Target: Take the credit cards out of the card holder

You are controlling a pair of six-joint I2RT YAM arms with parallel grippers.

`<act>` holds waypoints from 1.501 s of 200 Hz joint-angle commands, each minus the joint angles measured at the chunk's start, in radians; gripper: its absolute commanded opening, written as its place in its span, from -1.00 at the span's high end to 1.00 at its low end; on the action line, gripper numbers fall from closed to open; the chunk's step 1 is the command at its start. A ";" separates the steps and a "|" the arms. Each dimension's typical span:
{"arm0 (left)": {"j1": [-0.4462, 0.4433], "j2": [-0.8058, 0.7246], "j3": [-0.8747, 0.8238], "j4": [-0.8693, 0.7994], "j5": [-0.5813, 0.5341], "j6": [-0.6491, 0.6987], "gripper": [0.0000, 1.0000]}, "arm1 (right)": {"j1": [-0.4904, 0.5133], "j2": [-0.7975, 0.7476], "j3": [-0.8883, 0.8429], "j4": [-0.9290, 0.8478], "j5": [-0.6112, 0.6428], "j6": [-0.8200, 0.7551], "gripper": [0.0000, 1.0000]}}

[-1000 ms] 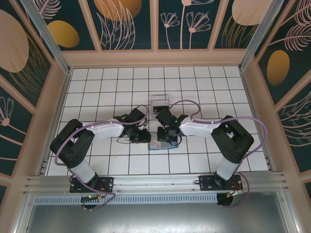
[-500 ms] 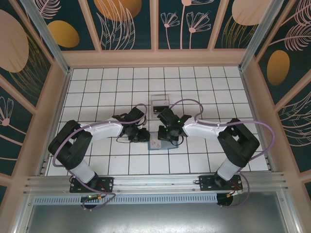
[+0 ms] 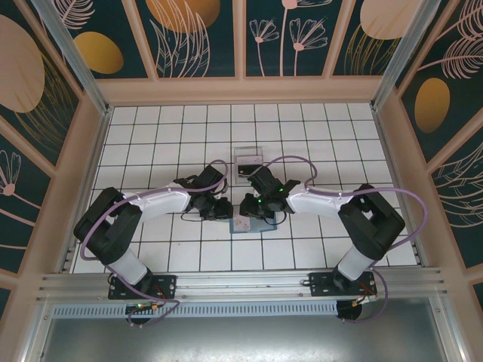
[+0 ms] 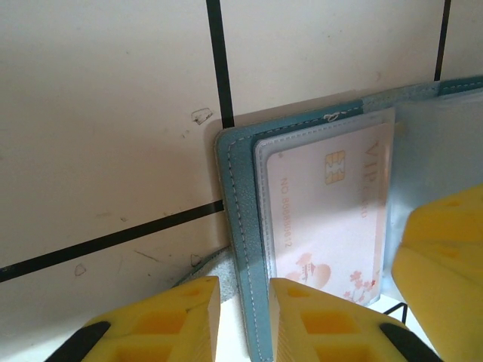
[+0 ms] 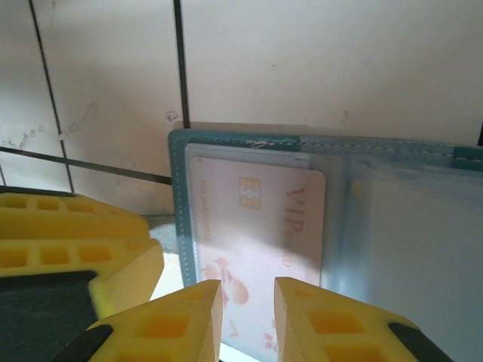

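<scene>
The card holder (image 3: 260, 228) lies open on the tiles, a teal bifold (image 4: 238, 196) with clear sleeves. A pinkish-white credit card (image 4: 332, 204) marked VIP sits in its left sleeve (image 5: 256, 226). My left gripper (image 4: 244, 290) hangs low over the holder's left edge (image 5: 178, 188), its yellow fingers a narrow gap apart with the teal rim showing between them. My right gripper (image 5: 247, 290) hovers over the card's lower part, its jaws slightly apart and nothing pinched. Both grippers meet over the holder, left (image 3: 226, 210) and right (image 3: 253, 211).
A clear plastic box (image 3: 248, 162) stands one tile behind the holder. The left gripper's fingers (image 5: 75, 249) crowd the right wrist view, and a right finger (image 4: 445, 256) crowds the left wrist view. Wooden walls ring the white tiled floor (image 3: 151, 136).
The right gripper's jaws have parted a little and its wrist has shifted slightly left over the holder. The left arm and the holder have stayed put.
</scene>
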 commanded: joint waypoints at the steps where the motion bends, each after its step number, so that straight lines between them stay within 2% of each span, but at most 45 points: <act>1: -0.001 -0.012 0.015 -0.006 0.010 -0.015 0.51 | -0.008 0.028 -0.022 0.019 -0.020 0.000 0.48; 62: 0.001 -0.011 0.012 -0.004 0.012 -0.014 0.51 | -0.009 0.043 -0.022 -0.002 -0.011 -0.005 0.43; 109: 0.000 -0.011 0.010 -0.004 0.009 -0.014 0.51 | -0.008 0.021 0.011 -0.096 0.063 -0.020 0.40; 248: -0.001 -0.011 0.020 -0.026 -0.008 -0.008 0.51 | -0.006 -0.005 0.053 -0.221 0.161 -0.034 0.38; 300: -0.001 -0.022 0.051 -0.040 -0.008 -0.007 0.52 | -0.010 -0.074 0.036 -0.139 0.096 -0.020 0.38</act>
